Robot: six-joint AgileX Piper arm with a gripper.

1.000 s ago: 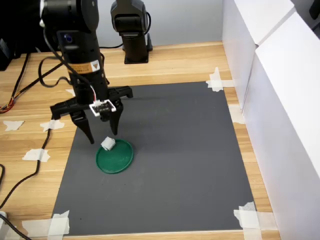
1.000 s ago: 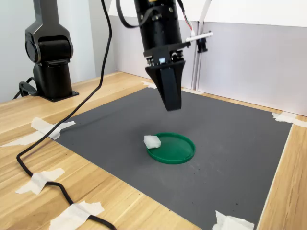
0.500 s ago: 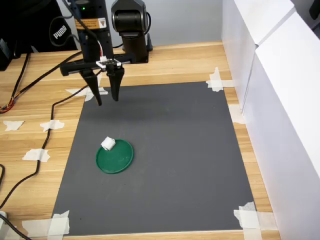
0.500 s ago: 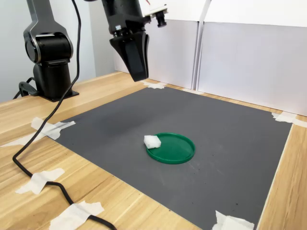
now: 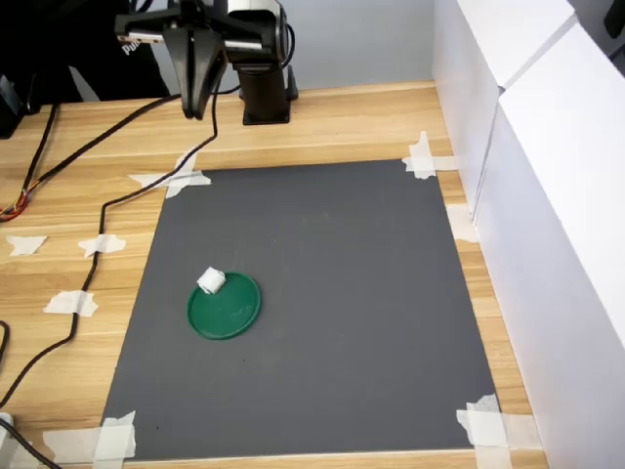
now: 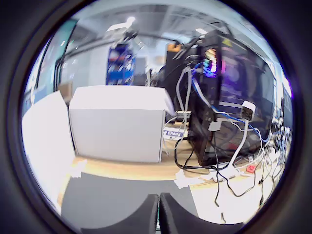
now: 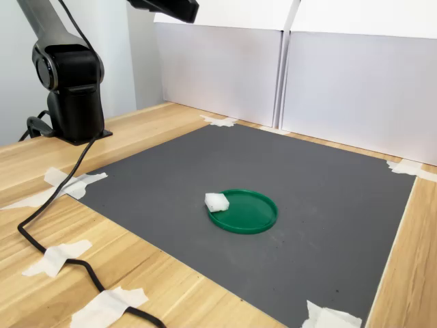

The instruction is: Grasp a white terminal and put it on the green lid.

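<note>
The white terminal (image 5: 211,281) (image 7: 217,201) rests on the rim of the green lid (image 5: 229,308) (image 7: 247,212), at the lid's edge on the first exterior view's upper left. The lid lies flat on the dark grey mat (image 5: 342,293). My gripper (image 5: 198,109) hangs high near the arm's base, far behind the lid and apart from both. In the wrist view its fingers (image 6: 146,217) stand together with nothing between them. In the second exterior view only the arm's dark end (image 7: 171,8) shows at the top edge. The wrist view shows neither lid nor terminal.
The black arm base (image 5: 262,73) (image 7: 72,82) stands on the wooden table behind the mat. White panels (image 5: 527,147) (image 7: 341,82) wall one side. Black cables (image 5: 98,220) (image 7: 41,236) run along the mat's edge. Masking tape (image 5: 117,440) holds the mat's corners.
The gripper has lifted from just above the lid and pulled back toward the arm base, and its fingers have come together. The terminal stays where it lay on the lid's rim.
</note>
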